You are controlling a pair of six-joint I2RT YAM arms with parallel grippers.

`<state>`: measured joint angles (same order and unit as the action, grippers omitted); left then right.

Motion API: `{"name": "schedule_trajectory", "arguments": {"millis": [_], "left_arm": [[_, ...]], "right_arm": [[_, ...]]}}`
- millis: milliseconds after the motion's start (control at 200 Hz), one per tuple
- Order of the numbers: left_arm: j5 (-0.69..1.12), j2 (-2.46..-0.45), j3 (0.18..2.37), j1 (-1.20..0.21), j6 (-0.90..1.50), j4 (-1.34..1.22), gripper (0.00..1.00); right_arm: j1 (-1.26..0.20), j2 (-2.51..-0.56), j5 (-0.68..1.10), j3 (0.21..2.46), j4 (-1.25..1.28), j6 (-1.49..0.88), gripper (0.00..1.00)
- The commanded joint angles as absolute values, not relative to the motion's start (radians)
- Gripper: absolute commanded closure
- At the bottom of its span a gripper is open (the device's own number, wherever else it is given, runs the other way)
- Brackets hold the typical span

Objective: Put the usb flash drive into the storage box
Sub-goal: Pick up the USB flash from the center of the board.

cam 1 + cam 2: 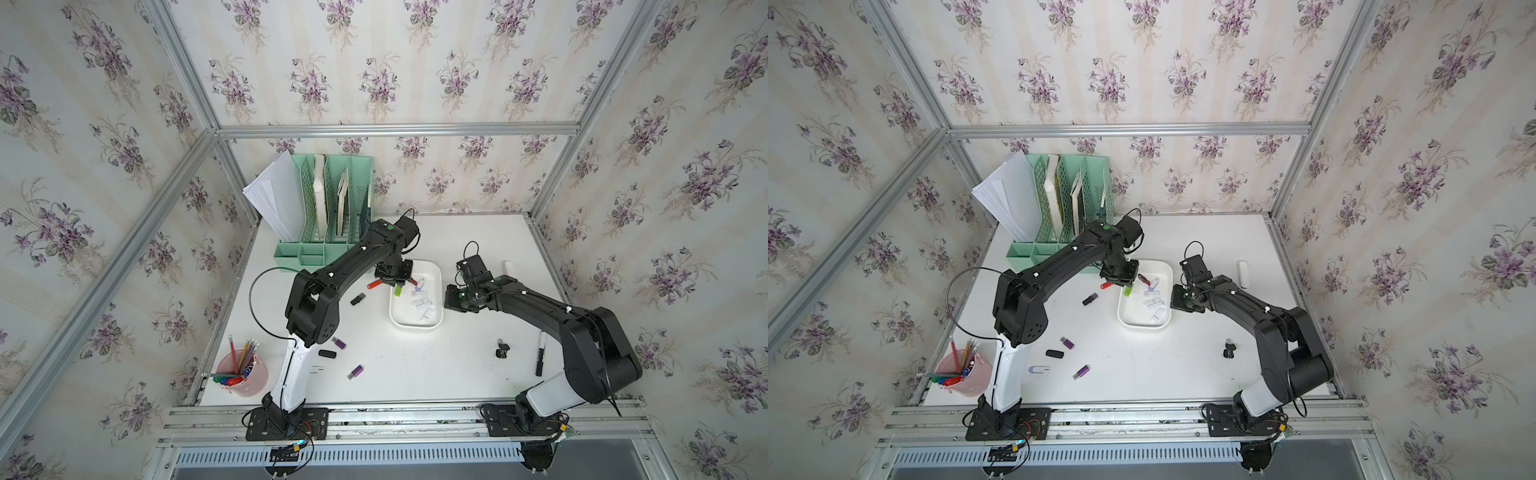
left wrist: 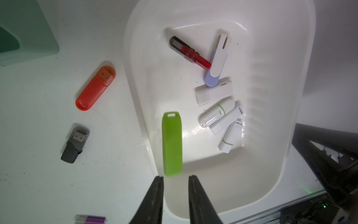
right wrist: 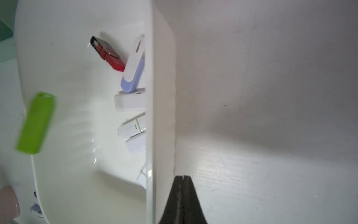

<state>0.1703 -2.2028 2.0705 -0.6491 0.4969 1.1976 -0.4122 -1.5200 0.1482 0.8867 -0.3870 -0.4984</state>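
Note:
The storage box [image 1: 436,325] [image 2: 131,77] [image 3: 149,97] is a shallow white tub in the middle of the table, with several flash drives lying in it. A lime-green usb flash drive [image 2: 172,144] [image 1: 398,290] [image 3: 35,123] hangs over the box's left rim, just past my left gripper's fingertips [image 2: 159,179]. It is blurred in the right wrist view and touches neither finger. My left gripper [image 2: 175,177] [image 1: 395,283] stands open above that rim. My right gripper [image 3: 182,176] [image 1: 452,301] is shut and empty on the table, just outside the box's right wall.
On the table left of the box lie an orange-red drive [image 2: 95,88], a black one [image 2: 75,144] and, nearer the front, purple drives [image 1: 339,343] [image 1: 355,372]. A mint file organizer [image 1: 324,208] stands at the back left and a pink pen cup [image 1: 245,376] at the front left. A black marker [image 1: 540,359] lies on the right.

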Motion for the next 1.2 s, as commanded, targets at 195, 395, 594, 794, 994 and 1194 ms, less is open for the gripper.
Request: {"name": "schedule_trajectory", "arguments": {"millis": [195,395,594,794,994,1194], "left_arm": [[0.166,-2.310,2.170,-0.689,0.500,1.240,0.71],[0.133,-2.232,2.123,-0.670,0.504,1.246,0.60],[0.113,-1.960,1.779,-0.534,0.493,1.169,0.34],[0.103,-1.813,1.493,-0.410,0.349,1.042,0.22],[0.085,-1.888,1.463,-0.411,0.204,0.954,0.19],[0.044,-1.950,1.488,-0.407,0.140,0.914,0.23]], "right_arm": [[-0.403,-1.467,0.091,0.873,-0.442,-0.492,1.00],[-0.411,-1.411,0.073,0.907,-0.467,-0.464,1.00],[-0.530,-1.364,0.033,0.990,-0.514,-0.447,0.87],[-0.636,-1.412,0.072,1.031,-0.485,-0.483,0.63],[-0.646,-1.449,0.064,1.076,-0.505,-0.480,0.57],[-0.646,-1.456,0.051,1.086,-0.523,-0.472,0.57]]}}
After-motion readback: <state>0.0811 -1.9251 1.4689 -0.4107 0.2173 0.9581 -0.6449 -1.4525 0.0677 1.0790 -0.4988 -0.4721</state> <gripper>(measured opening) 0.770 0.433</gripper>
